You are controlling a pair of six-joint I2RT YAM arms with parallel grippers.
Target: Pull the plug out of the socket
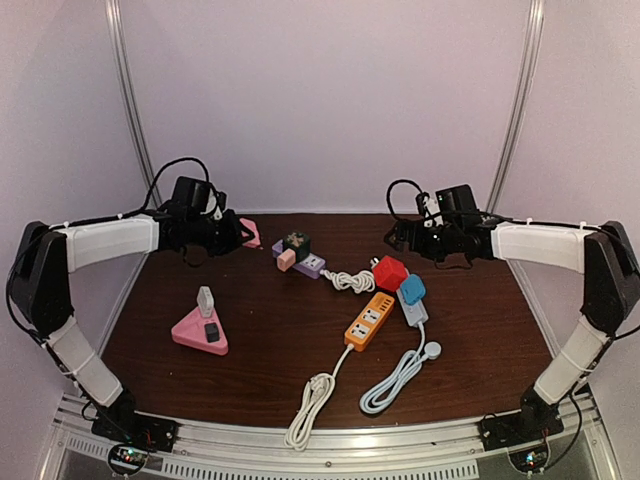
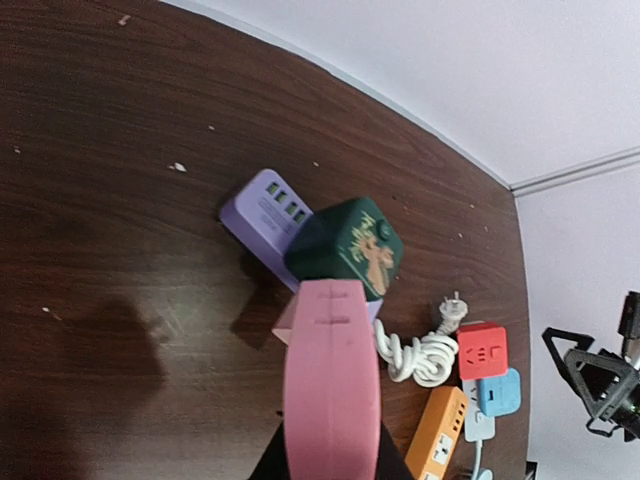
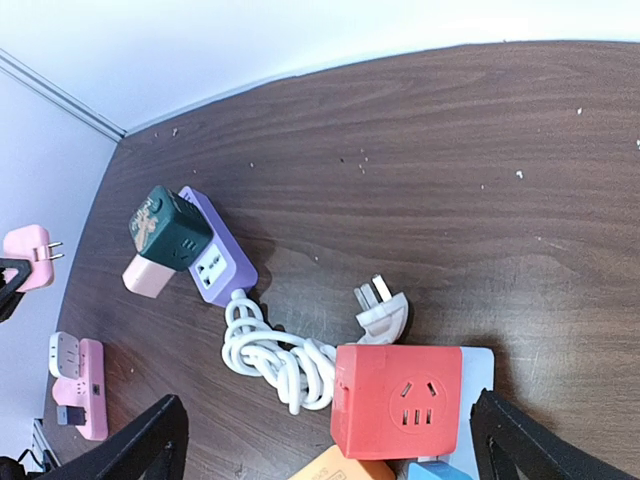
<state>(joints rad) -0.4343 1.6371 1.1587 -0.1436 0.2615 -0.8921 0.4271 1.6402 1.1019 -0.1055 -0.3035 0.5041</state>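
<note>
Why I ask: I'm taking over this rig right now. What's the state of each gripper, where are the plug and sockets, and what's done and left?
Left gripper: shut on the pink plug, held above the table at the far left, prongs bare.
Right gripper: open, empty, raised near the red cube socket.
Purple power strip: mid-table, with a dark green cube adapter on it.
Done: the pink plug is out of any socket.
Left: probably only to set it down and let go.
</note>
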